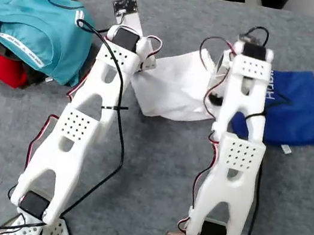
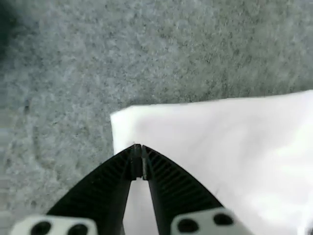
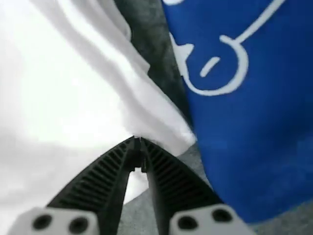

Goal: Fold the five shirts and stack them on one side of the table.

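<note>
1. White shirt (image 1: 174,87) lies mid-table, toward 12 o'clock
2. Left gripper (image 2: 137,161): jaws together, pinching its 9 o'clock corner
3. Right gripper (image 3: 138,155): jaws together, seemingly nipping its 3 o'clock edge beside the blue shirt (image 1: 295,111)
4. Teal shirt (image 1: 39,24) at 10 o'clock

We're seeing a plain white shirt (image 1: 171,89), a blue shirt (image 1: 298,112) wearing white line doodles, a teal shirt (image 1: 40,18) carrying a white printed strip, a red shirt (image 1: 5,66), everything sitting on a speckly grey counter (image 1: 148,165).

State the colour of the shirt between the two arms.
Plain white shirt; the high view shows it best.
</note>
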You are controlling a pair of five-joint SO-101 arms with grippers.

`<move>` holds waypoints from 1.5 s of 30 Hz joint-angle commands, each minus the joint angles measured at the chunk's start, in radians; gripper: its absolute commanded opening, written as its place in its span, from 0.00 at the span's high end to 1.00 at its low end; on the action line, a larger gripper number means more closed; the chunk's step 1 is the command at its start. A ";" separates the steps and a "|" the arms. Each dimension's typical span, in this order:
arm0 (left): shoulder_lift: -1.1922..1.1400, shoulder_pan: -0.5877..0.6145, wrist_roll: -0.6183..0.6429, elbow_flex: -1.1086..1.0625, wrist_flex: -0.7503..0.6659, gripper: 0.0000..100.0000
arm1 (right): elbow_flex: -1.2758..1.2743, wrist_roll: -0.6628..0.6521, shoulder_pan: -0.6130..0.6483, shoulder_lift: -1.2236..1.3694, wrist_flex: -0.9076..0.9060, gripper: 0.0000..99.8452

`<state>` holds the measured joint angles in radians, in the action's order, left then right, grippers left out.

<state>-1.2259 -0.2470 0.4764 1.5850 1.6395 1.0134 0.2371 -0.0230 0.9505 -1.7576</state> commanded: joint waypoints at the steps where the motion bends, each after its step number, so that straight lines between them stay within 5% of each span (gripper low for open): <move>1: 0.108 -0.012 -0.014 0.089 0.121 0.98 | 0.136 -0.048 0.041 -0.148 -0.029 0.99; 7: 0.412 -0.060 -0.068 -0.120 0.126 0.98 | 0.142 -0.071 0.054 -0.213 0.087 0.99; 11: 0.611 -0.199 -0.040 -0.499 0.126 0.98 | 0.120 -0.089 0.074 -0.099 0.287 0.99; 14: 0.714 -0.196 0.060 -0.787 0.044 0.98 | 0.136 -0.115 0.056 -0.002 0.414 0.99; 26: 0.710 -0.253 0.014 -1.221 -0.252 0.98 | 0.140 -0.184 0.051 0.226 0.631 0.99; 35: 0.651 -0.238 -0.058 -1.395 -0.308 0.98 | 0.289 -0.178 0.027 0.272 0.542 0.99; 41: 0.786 -0.192 -0.110 -1.321 -0.175 0.98 | 0.656 -0.176 0.042 0.266 0.319 0.99; 45: 0.967 -0.180 -0.129 -1.270 -0.098 0.98 | 0.624 -0.178 0.035 0.183 0.249 0.99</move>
<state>-0.4219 -0.4419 0.3629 0.2455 1.5014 1.5965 0.0560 0.0138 1.2160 -1.4492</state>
